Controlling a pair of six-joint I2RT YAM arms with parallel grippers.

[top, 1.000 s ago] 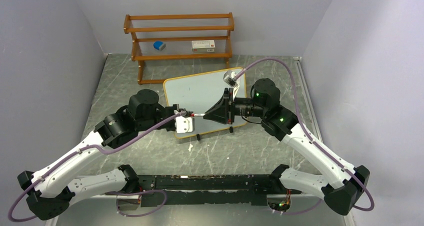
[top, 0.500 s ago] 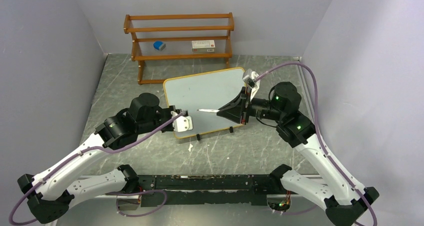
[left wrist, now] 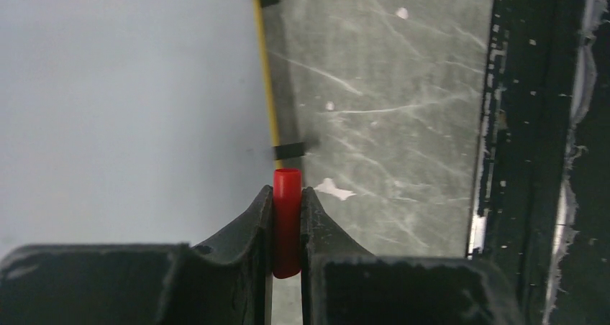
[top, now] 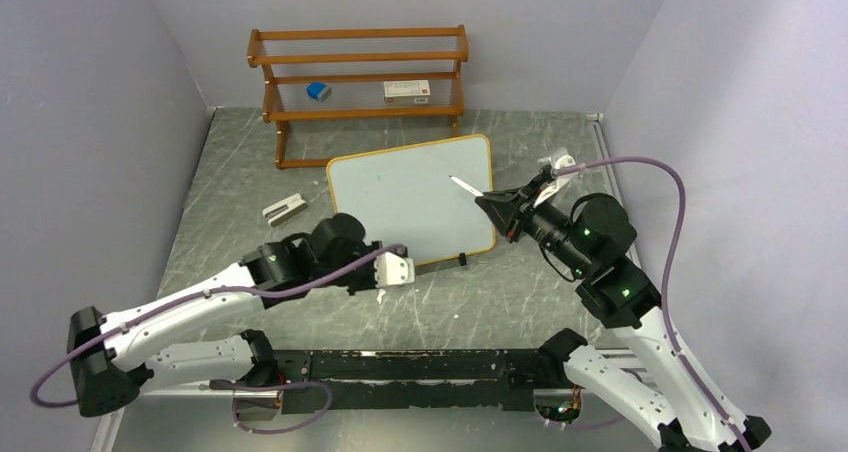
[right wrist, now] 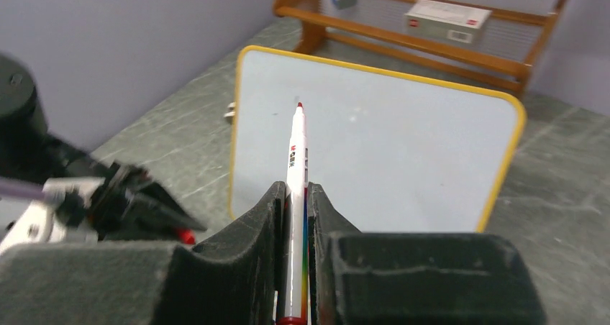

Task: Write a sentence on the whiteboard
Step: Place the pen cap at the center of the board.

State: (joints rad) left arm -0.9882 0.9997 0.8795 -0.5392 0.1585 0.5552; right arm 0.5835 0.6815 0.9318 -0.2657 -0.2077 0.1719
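2 arms, left arm [top: 190, 307] & right arm [top: 640, 344]: white shells, black joints, purple cables [top: 672, 212] (green LEDs [top: 586, 231] on right). Matte black fingers [right wrist: 244, 247] on left gripper [left wrist: 287, 195] & right gripper [right wrist: 296, 195].

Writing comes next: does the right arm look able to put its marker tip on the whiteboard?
Probably yes: the right gripper holds the uncapped marker pointed at the whiteboard, with nothing between.

Yellow-framed whiteboard [top: 400, 197], red cap [left wrist: 286, 195], white pen [right wrist: 297, 152]

Whiteboard [top: 400, 197]: rectangular, yellow frame, rounded corners, 2 blk feet at near edge, ctr of table [top: 520, 292]
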